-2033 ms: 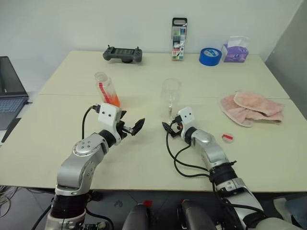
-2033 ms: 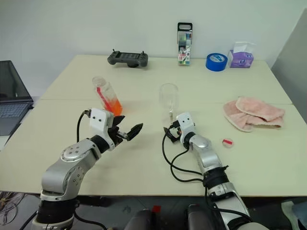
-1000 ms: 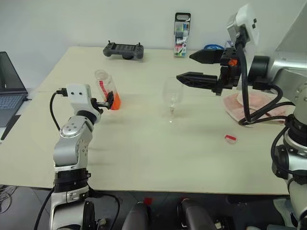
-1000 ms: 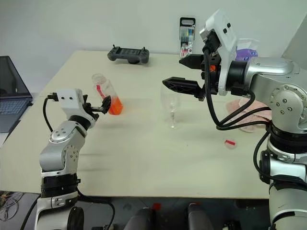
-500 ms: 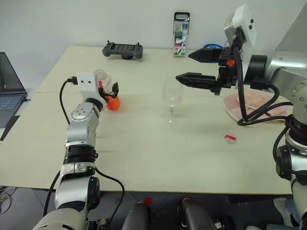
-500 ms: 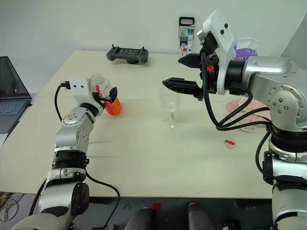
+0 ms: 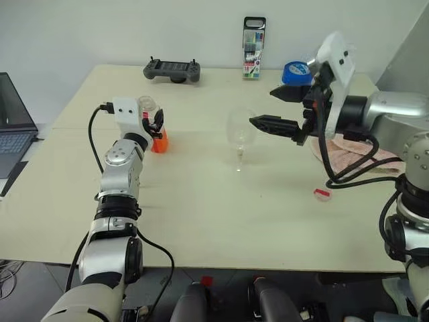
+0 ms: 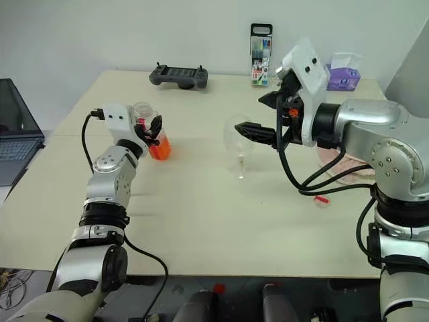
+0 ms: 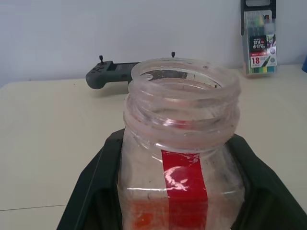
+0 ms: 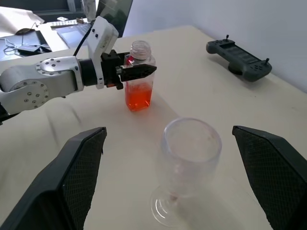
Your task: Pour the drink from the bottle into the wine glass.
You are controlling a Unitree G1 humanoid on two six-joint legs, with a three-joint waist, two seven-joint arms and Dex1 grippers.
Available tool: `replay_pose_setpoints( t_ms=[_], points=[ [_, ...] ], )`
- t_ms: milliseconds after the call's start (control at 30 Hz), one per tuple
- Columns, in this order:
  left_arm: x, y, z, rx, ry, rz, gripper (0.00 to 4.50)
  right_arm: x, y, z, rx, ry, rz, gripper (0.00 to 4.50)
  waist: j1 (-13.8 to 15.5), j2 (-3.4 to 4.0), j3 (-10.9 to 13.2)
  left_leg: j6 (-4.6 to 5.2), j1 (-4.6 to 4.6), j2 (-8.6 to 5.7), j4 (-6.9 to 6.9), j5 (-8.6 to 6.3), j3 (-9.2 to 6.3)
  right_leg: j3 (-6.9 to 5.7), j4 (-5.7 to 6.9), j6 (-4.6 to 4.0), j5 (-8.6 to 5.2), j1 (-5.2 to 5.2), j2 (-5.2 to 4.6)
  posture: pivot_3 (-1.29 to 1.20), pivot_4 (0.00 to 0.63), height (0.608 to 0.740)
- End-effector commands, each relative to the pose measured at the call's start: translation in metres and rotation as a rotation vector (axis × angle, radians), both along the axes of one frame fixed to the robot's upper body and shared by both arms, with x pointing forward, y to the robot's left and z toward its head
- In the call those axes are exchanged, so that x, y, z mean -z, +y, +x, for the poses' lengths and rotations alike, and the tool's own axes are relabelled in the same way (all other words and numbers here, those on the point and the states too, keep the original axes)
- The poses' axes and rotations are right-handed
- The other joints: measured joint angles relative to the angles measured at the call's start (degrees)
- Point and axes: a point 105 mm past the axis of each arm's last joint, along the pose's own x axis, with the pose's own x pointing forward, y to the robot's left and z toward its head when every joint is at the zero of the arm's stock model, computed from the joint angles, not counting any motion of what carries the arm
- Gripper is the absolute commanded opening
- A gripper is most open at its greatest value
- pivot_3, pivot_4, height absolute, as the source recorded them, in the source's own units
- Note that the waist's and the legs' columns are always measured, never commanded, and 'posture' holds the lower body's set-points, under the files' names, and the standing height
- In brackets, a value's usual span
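From the head cameras, the bottle (image 7: 155, 126) stands upright on the table (image 7: 201, 201), to the robot's left of the wine glass (image 7: 240, 132) and well apart from it. The left gripper (image 7: 157, 125) is clenched on the bottle's upper body, just below the neck. The right gripper (image 7: 273, 107) hangs in the air, above and short of the glass, with its jaws spread wide, gripping nothing — both fingers are well clear of the rim.

In the left wrist view, the bottle (image 9: 181, 158) sits between the two black fingers, its mouth open and uncapped. The walls are thin clear plastic, so I judge it light and a little squashy; a hard squeeze could buckle it or push liquid up. The grip high on the shoulder, over the red label strip, looks sound for tipping.

In the right wrist view, the wine glass (image 10: 189, 163) stands upright and empty between the open fingers, with the bottle (image 10: 139, 81) and the left gripper (image 10: 139, 72) beyond it. The drink (image 10: 138, 98) fills only the lower part of the bottle, so it needs a steep tilt before it flows. The glass looks smooth, brittle and top-heavy on a narrow stem — best steadied by the bowl's sides or low at the stem, gently.
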Motion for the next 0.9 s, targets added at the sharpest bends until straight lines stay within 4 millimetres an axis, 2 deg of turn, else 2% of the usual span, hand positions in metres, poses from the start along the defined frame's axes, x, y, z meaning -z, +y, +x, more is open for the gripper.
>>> replay_pose_setpoints(
  t_ms=[33,67,133,233,300,400,500,733,900],
  points=[
    [-0.069,-0.064,-0.007,0.198,-0.219,0.169,2.11,0.017,-0.019,-0.023,0.085,-0.055,-0.114,4.5,1.21,-0.01,0.01,0.0,-0.19,-0.11,0.06,0.01,-0.17,-0.05,-0.03,0.01,0.0,-0.04,-0.01,0.0,0.15,0.74],
    [-0.07,-0.079,-0.008,0.238,-0.238,0.269,2.11,0.024,-0.024,-0.028,0.11,-0.054,-0.116,4.5,1.34,-0.01,0.01,0.0,-0.31,-0.12,0.15,0.01,-0.18,-0.07,-0.07,0.01,0.0,-0.07,0.0,0.0,0.15,0.74],
    [-0.067,-0.09,-0.008,0.272,-0.253,0.386,2.11,0.027,-0.028,-0.033,0.147,-0.073,-0.086,4.5,1.35,-0.01,0.01,0.0,-0.4,-0.24,0.31,0.01,-0.01,0.03,-0.07,0.04,0.0,-0.12,0.0,0.0,0.15,0.74],
    [-0.065,-0.1,-0.008,0.291,-0.3,0.546,2.11,0.007,-0.046,-0.025,0.333,-0.284,0.084,4.5,0.11,0.02,-0.01,0.03,-0.31,-0.31,0.47,-0.01,0.26,0.29,-0.07,0.22,0.1,-0.06,0.0,0.0,0.15,0.74],
    [-0.067,-0.103,-0.008,0.299,-0.331,0.602,2.11,0.007,-0.05,-0.027,0.367,-0.32,0.144,4.5,-0.36,0.02,-0.01,0.05,-0.25,-0.29,0.62,-0.01,0.34,0.39,-0.01,0.32,0.16,-0.02,0.0,0.0,0.15,0.74],
    [-0.072,-0.11,-0.011,0.313,-0.395,0.691,2.11,0.032,-0.041,-0.033,0.336,-0.262,0.138,4.5,-0.67,0.01,0.01,0.15,-0.2,-0.27,0.74,0.05,0.32,0.39,0.22,0.33,0.16,-0.04,0.14,0.0,0.15,0.74],
    [-0.075,-0.114,-0.012,0.333,-0.438,0.735,2.11,0.057,-0.042,-0.03,0.381,-0.185,0.152,4.5,-0.79,-0.02,0.02,0.19,-0.09,-0.28,0.78,0.08,0.18,0.33,0.6,0.35,0.15,-0.01,0.21,0.0,0.15,0.74],
    [-0.08,-0.121,-0.022,0.353,-0.566,0.869,2.11,0.066,-0.027,-0.034,0.337,-0.182,0.201,4.5,-1.27,-0.01,0.02,0.2,-0.02,-0.32,0.77,0.09,0.21,0.39,0.68,0.37,0.14,0.01,0.22,0.0,0.15,0.74],
    [-0.075,-0.121,-0.021,0.353,-0.582,0.939,2.11,0.07,-0.02,-0.034,0.316,-0.176,0.226,4.5,-1.35,-0.01,0.02,0.2,0.0,-0.31,0.76,0.09,0.19,0.37,0.72,0.37,0.14,0.0,0.23,0.0,0.15,0.74]
  ],
)
